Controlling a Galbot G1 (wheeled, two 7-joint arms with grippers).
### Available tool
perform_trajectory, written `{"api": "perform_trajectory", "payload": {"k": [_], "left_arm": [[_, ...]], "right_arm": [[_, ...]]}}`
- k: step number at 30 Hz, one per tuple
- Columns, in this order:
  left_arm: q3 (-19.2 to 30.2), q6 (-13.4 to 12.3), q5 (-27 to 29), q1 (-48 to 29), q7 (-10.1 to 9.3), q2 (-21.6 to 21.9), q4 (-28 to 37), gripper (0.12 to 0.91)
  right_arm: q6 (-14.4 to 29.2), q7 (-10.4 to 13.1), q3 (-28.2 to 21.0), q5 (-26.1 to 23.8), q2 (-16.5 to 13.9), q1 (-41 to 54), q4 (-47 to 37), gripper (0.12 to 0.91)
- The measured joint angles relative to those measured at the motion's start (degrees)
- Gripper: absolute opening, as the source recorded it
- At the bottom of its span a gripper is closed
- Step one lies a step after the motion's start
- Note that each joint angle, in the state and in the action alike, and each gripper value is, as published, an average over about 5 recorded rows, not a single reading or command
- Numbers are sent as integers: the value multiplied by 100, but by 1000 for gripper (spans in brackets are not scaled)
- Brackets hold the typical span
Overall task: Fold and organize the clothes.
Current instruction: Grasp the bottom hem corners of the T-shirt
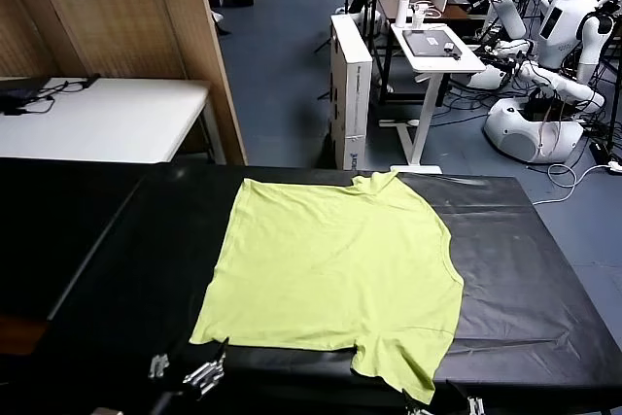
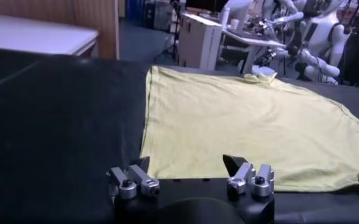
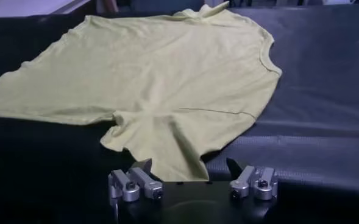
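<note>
One T-shirt (image 1: 335,269) lies flat on the black table (image 1: 525,269). Left gripper (image 2: 191,173), fingers wide, hovers just near of the shirt's near-left hem. Right gripper (image 3: 190,176), fingers wide, hovers just near of the near sleeve.

Cut off at the head view's bottom edge: right gripper (image 1: 442,409), mostly; black cloth-covered table (image 1: 525,269), near edge.
</note>
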Motion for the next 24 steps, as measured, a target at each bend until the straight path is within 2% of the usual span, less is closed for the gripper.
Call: {"api": "perform_trajectory", "payload": {"k": [10, 24], "left_arm": [[-117, 0, -144, -162, -115, 34, 252, 907], [-217, -20, -180, -256, -162, 28, 524, 899]], "right_arm": [[13, -6, 5, -9, 20, 28, -31, 907], [10, -16, 14, -8, 48, 59, -43, 905]]}}
